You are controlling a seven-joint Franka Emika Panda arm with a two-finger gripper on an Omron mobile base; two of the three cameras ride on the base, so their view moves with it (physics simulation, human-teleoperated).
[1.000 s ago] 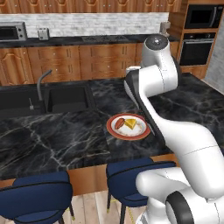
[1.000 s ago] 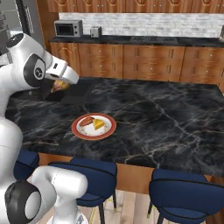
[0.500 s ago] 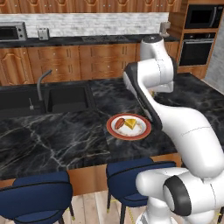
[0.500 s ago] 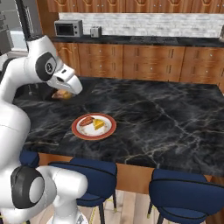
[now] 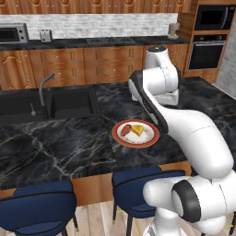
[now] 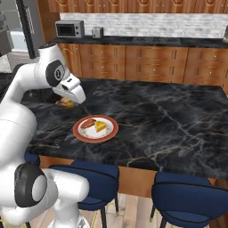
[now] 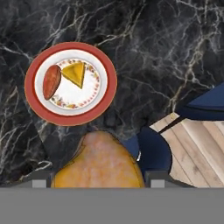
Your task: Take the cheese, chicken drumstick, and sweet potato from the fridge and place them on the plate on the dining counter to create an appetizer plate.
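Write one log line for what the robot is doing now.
held: chicken drumstick in fingers | plate: cheese, sweet potato | next: drumstick to plate

Bare counter point(image 5: 69, 143) is seen all around the plate point(image 7: 35, 103). Half the plate is taken by the sweet potato point(image 7: 51, 82) and cheese point(image 7: 74, 74); the other half is free.

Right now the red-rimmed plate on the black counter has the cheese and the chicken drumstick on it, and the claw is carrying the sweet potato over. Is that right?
Not quite: the two are swapped. In the hand view the plate holds the cheese and the sweet potato, while the claw carries the chicken drumstick above the counter.
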